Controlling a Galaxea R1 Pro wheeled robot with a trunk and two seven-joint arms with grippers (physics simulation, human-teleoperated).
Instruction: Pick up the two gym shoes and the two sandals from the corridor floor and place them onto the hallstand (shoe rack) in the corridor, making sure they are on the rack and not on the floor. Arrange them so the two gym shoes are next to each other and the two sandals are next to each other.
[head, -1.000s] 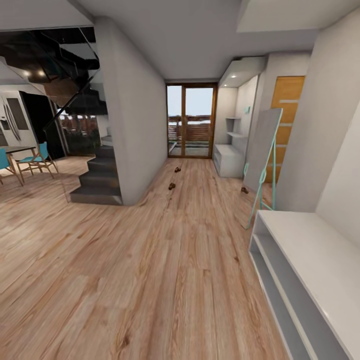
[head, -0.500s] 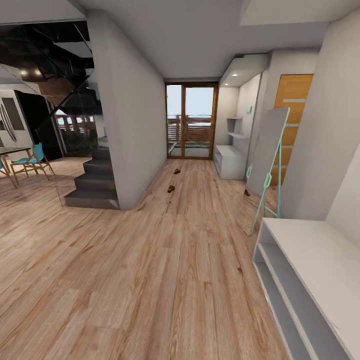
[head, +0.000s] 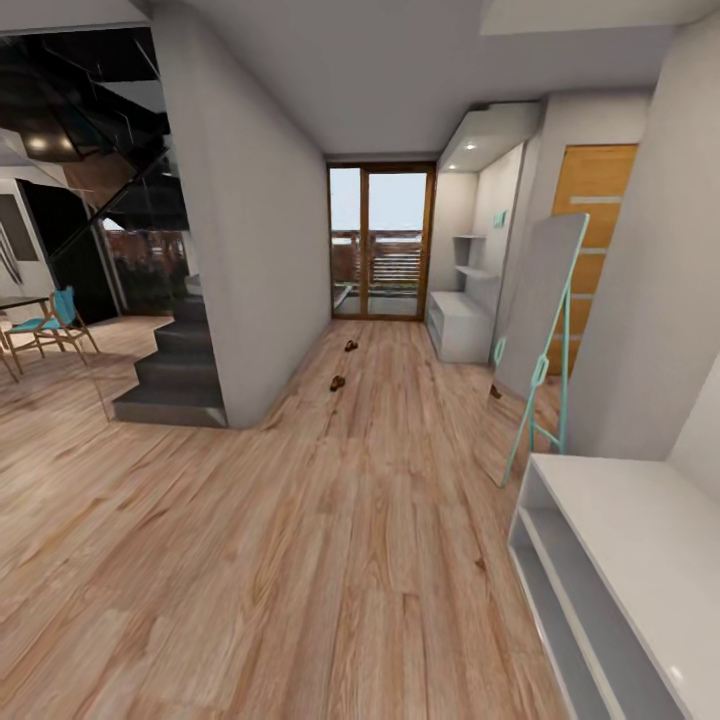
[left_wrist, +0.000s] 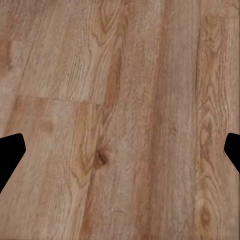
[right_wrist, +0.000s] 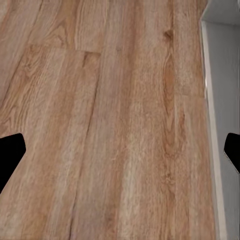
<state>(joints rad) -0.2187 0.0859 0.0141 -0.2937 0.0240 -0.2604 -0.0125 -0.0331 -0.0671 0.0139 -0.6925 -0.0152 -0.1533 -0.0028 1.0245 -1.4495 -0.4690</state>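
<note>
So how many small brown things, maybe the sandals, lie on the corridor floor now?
2: one far down the corridor floor near the glass door, one a little nearer. Too small to identify; more may be hidden.

No text, label, brand, number or sign can be read anywhere here. The corridor floor (head: 330, 520), the hallstand (head: 460, 325) at the far end and the nearer low white unit (head: 610, 560) are all bare of print (a small teal patch on the far wall may be a sign, too blurred to tell).
</note>
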